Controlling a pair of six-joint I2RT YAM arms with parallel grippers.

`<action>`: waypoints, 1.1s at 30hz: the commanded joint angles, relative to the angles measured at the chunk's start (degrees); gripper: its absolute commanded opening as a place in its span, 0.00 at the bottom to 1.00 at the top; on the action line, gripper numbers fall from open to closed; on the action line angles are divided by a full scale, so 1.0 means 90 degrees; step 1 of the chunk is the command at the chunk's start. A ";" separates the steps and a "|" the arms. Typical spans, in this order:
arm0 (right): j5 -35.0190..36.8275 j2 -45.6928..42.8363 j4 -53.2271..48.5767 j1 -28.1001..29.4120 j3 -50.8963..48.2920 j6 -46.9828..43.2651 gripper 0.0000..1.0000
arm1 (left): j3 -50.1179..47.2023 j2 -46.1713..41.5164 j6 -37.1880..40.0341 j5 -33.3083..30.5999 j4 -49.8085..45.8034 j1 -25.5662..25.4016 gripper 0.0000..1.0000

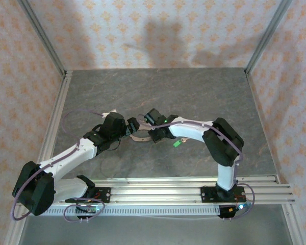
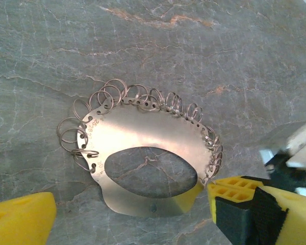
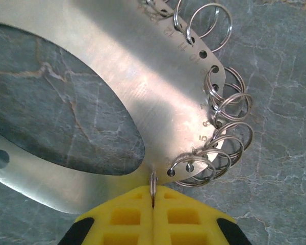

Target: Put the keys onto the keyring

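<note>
The keyring (image 1: 141,137) is a shiny flat metal plate (image 2: 143,132) with an oval hole and several small split rings (image 2: 81,133) along its rim, lying on the table. My right gripper (image 3: 153,200) is shut, its yellow fingers (image 2: 234,193) pinching one thin ring edge-on at the plate's rim (image 3: 153,182). My left gripper (image 2: 153,217) stands open above the table at the plate's left, one yellow finger (image 2: 20,218) on each side, holding nothing. The green-headed key (image 1: 177,143) lies on the table beside the right forearm.
The grey marble-patterned table (image 1: 194,97) is walled by patterned panels with metal rails at left (image 1: 55,122) and right. Both arms (image 1: 194,130) meet over the table's middle. A slotted mounting rail (image 1: 163,186) runs along the near edge.
</note>
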 commanded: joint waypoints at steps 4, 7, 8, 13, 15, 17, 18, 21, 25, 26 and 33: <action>-0.1521 -0.0512 0.0077 -0.0473 0.0058 0.0493 0.00 | 0.0008 -0.0140 -0.0094 -0.0090 -0.0127 -0.0035 1.00; -0.1957 -0.0526 0.0225 -0.0614 -0.0006 0.0643 0.00 | 0.0005 -0.0140 -0.0093 -0.0065 -0.0110 -0.0040 1.00; -0.2098 -0.0517 0.0282 -0.0648 -0.0028 0.0693 0.00 | 0.0009 -0.0133 -0.0097 -0.0060 -0.0112 -0.0034 1.00; -0.2663 -0.0521 0.0605 -0.0817 -0.0199 0.0939 0.00 | 0.0027 -0.0141 -0.0068 -0.0026 -0.0110 -0.0038 1.00; -0.2860 -0.0569 0.0775 -0.0906 -0.0299 0.1054 0.00 | 0.0032 -0.0140 -0.0057 -0.0011 -0.0124 -0.0035 1.00; -0.3008 -0.0673 0.0984 -0.1016 -0.0401 0.1198 0.00 | 0.0065 -0.0130 -0.0051 0.0025 -0.0120 -0.0041 1.00; -0.3066 -0.0722 0.1056 -0.1070 -0.0444 0.1256 0.00 | 0.0091 -0.0125 -0.0049 0.0045 -0.0129 -0.0036 1.00; -0.3232 -0.0917 0.1333 -0.1236 -0.0559 0.1437 0.00 | 0.0197 -0.0102 -0.0023 0.0111 -0.0130 -0.0041 1.00; -0.3329 -0.1205 0.1669 -0.1416 -0.0646 0.1649 0.00 | 0.0412 -0.0092 0.0010 0.0199 -0.0109 -0.0042 1.00; -0.3330 -0.1278 0.1722 -0.1438 -0.0646 0.1678 0.00 | 0.0476 -0.0099 0.0022 0.0211 -0.0110 -0.0035 1.00; -0.3309 -0.1771 0.1991 -0.1608 -0.0420 0.1733 0.00 | 0.1229 0.0007 0.0216 0.0243 -0.0350 -0.0028 1.00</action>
